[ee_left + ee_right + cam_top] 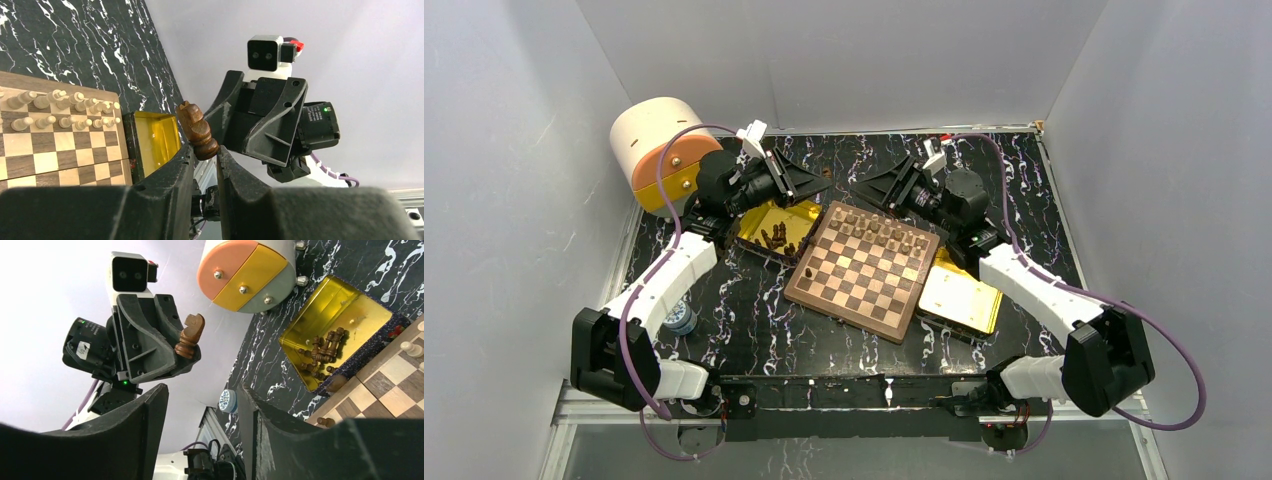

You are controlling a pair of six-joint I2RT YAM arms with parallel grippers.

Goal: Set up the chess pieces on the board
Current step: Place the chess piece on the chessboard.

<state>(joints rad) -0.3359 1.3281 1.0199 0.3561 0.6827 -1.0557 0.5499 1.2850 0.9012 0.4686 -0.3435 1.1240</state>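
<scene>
Knight (196, 131) aloft near board's (864, 286) far edge

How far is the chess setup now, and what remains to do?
Done: light pieces stand in two rows on the board. In hand: the left pincer grips a dark knight; the right pincer is open. Left: a pile of dark pieces lies in the gold tray.

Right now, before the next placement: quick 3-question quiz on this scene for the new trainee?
1. True or false: the left gripper holds a dark knight.
2. Which pieces fill the two far rows of the board? A light, B dark, C none.
3. Fill in: the spare dark pieces lie in the gold ___.

Key
1. True.
2. A, the light pieces.
3. tray.
</scene>
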